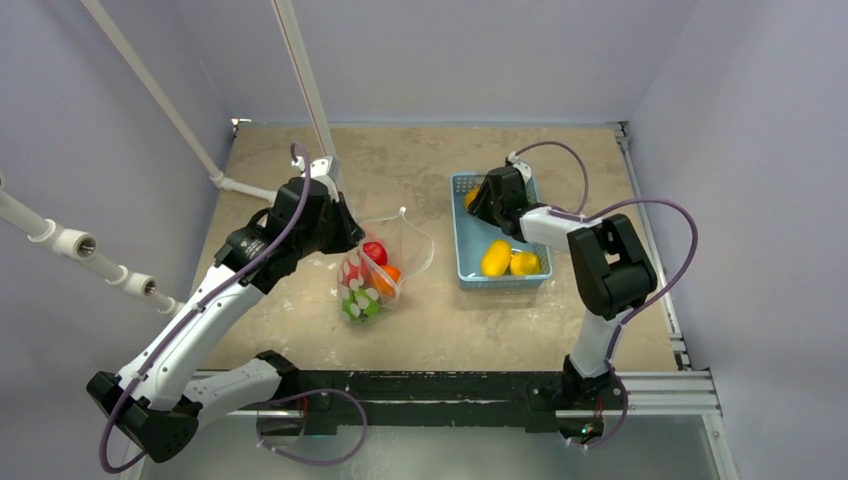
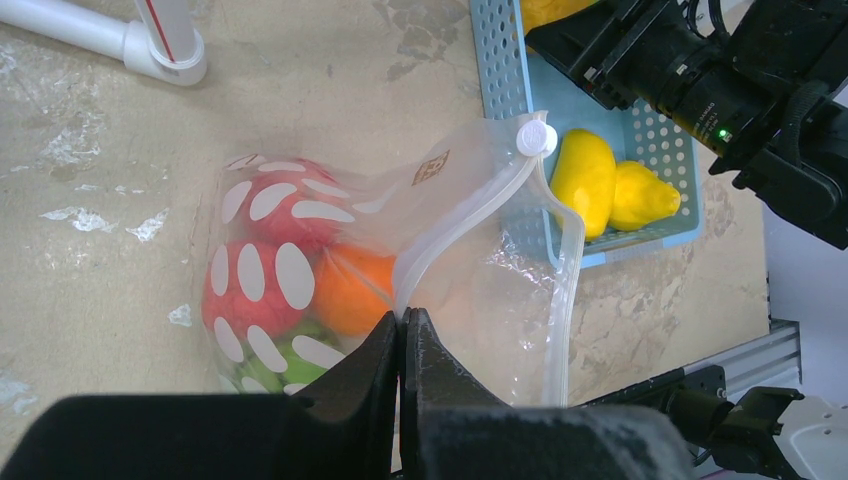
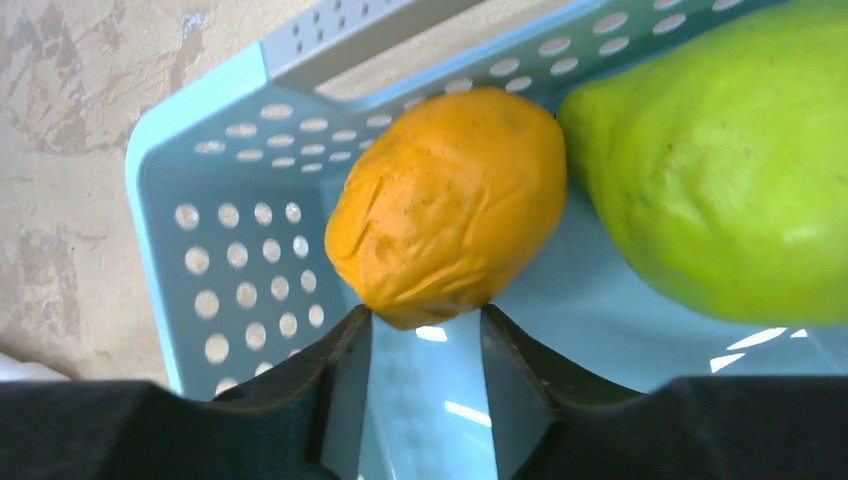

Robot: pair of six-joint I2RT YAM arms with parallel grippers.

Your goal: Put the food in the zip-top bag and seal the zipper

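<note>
The orange fruit (image 3: 450, 205) sits in the far corner of the light-blue basket (image 3: 230, 260), touching a yellow-green fruit (image 3: 720, 170). The right gripper (image 3: 425, 318) hangs over it with its fingers apart, the tips flanking only its near end and holding nothing. For a sound grip, I judge it should reach deeper so the pads straddle the widest part, clear of the basket wall, before closing. Left of the basket, the zip-top bag (image 1: 385, 265) holds red, orange and green food (image 2: 270, 260). The left gripper (image 2: 402, 330) is clamped on its zipper (image 2: 470, 215), with the mouth open toward the basket.
</note>
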